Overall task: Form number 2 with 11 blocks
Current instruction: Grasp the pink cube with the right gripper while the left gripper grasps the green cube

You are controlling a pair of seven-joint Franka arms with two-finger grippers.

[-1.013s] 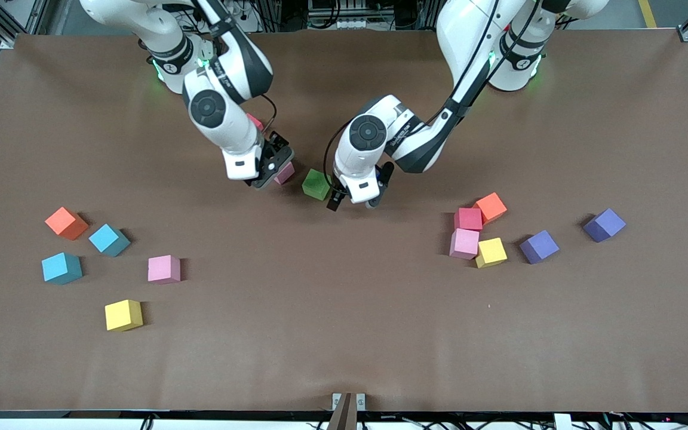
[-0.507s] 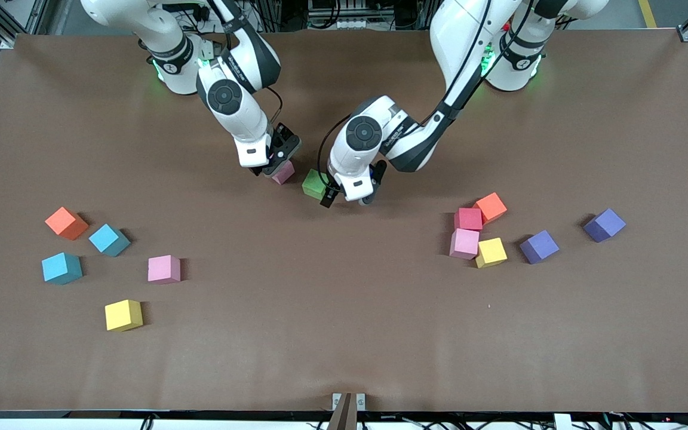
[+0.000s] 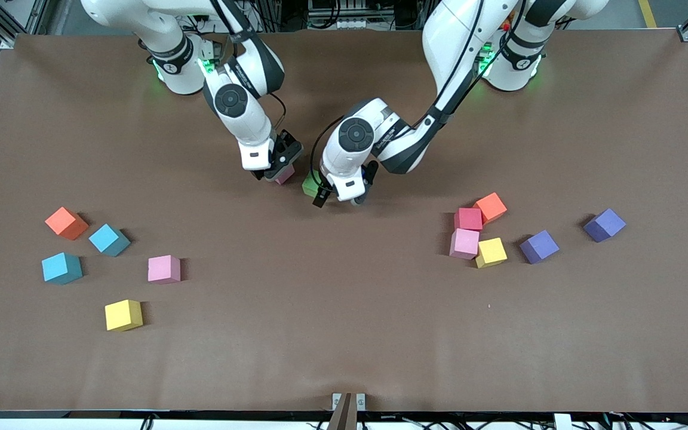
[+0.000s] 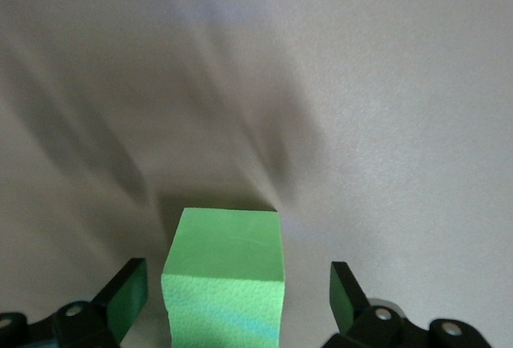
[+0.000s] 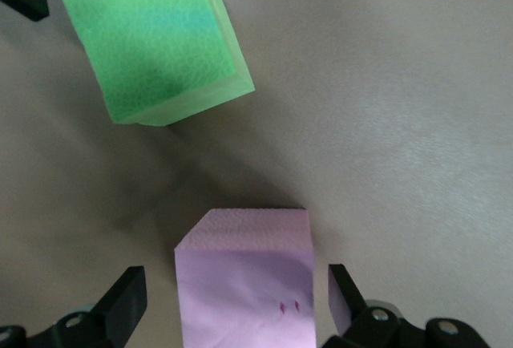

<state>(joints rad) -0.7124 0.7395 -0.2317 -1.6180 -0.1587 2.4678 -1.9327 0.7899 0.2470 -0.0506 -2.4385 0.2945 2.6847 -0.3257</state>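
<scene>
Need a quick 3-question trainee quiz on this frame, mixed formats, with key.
1. True or false: the left gripper is shut on the green block.
2. Which block sits between the right gripper's fingers? A) yellow B) pink C) purple
3. Fill in: the cluster toward the left arm's end holds orange, red, pink and ____ blocks.

Key: 1 false, its fingers stand open either side; 2 B, the pink block; 3 yellow.

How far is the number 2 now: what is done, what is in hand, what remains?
Done: nothing; no digit stands yet. In hand: the open left gripper straddles the green block, and the open right gripper straddles a pink block; neither is gripped. Left: the scattered blocks remain unplaced.
</scene>
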